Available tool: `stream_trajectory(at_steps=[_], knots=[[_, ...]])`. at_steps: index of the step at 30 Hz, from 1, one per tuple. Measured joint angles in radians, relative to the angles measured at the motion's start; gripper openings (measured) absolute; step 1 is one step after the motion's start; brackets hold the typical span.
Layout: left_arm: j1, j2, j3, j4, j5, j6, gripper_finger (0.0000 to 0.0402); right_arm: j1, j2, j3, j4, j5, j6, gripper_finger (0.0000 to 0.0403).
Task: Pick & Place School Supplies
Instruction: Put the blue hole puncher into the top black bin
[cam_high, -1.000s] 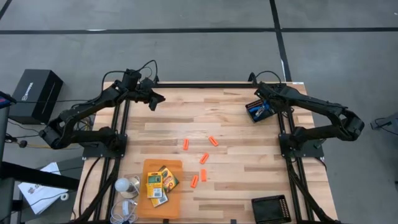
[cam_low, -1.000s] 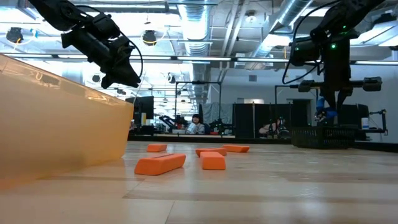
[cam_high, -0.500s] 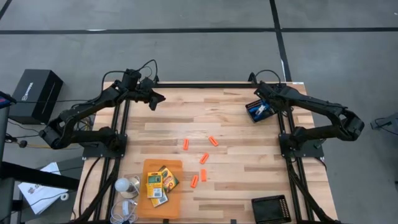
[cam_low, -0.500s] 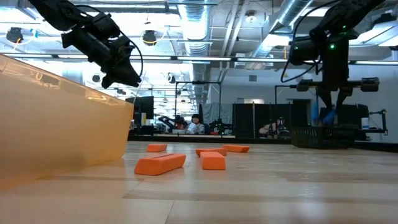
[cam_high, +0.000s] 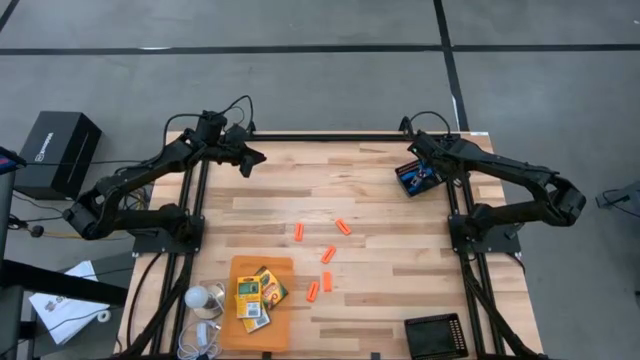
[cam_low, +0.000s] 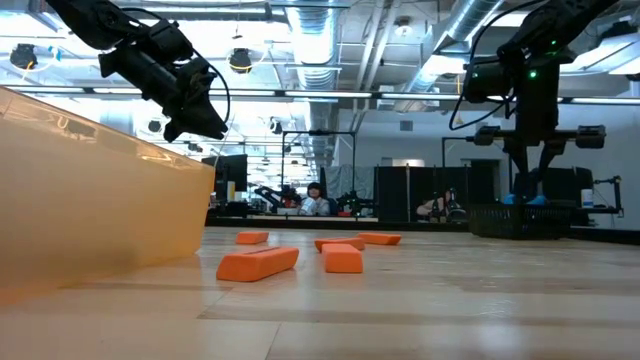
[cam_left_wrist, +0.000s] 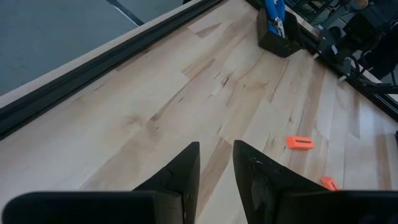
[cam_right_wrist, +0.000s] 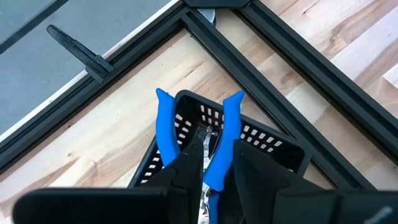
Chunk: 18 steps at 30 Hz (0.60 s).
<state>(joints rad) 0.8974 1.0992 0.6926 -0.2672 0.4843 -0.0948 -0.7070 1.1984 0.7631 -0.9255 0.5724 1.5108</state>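
On table (cam_high: 400, 215), five orange sticks (cam_high: 327, 254), three crayon boxes (cam_high: 257, 293)

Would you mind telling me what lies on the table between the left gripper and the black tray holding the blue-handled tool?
Only bare wood: in the high view nothing sits between the left gripper and the black tray with the blue-handled tool; the orange sticks lie nearer the front.

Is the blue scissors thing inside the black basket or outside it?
Inside. The blue-handled tool stands in the black basket, handles sticking up between the right pincer fingers.
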Motion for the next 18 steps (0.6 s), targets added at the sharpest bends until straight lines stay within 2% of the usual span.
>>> stream_trajectory(at_steps=[6,11,18], knots=[[0.000,0.000,0.000,0.000,-0.003,0.002,0.0092,0.001,0.000,0.000,0.001,-0.003,-0.001,0.0071],[0.000,0.000,0.000,0.003,-0.004,0.003,0.0092,0.000,0.000,0.000,0.017,-0.038,-0.088,0.0010],[0.000,0.000,0.000,0.006,-0.005,0.001,0.0092,-0.018,0.000,0.000,0.017,-0.048,-0.104,0.0001]])
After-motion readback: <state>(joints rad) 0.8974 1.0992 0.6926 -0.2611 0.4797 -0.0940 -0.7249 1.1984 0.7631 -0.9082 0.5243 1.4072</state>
